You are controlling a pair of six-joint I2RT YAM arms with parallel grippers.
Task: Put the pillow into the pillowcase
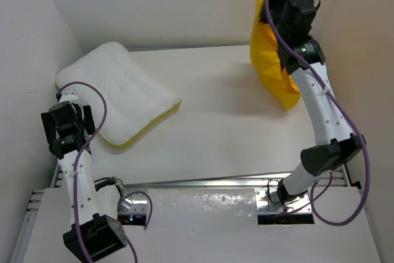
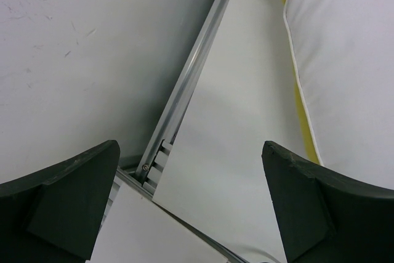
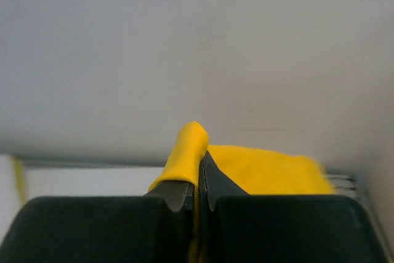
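Observation:
The pillow is white and puffy, with a yellow strip along its near edge. It lies flat at the table's back left. It also shows at the right of the left wrist view. My left gripper is open and empty, just left of the pillow over the table's left edge. My right gripper is raised high at the back right, shut on a fold of the yellow pillowcase. The case hangs bunched below it, off the table. The pinched fold sticks up between the jaws; more cloth lies behind.
The white table has walls on its left, back and right. An aluminium rail runs along the table's left edge. A metal rail by both arm bases spans the near edge.

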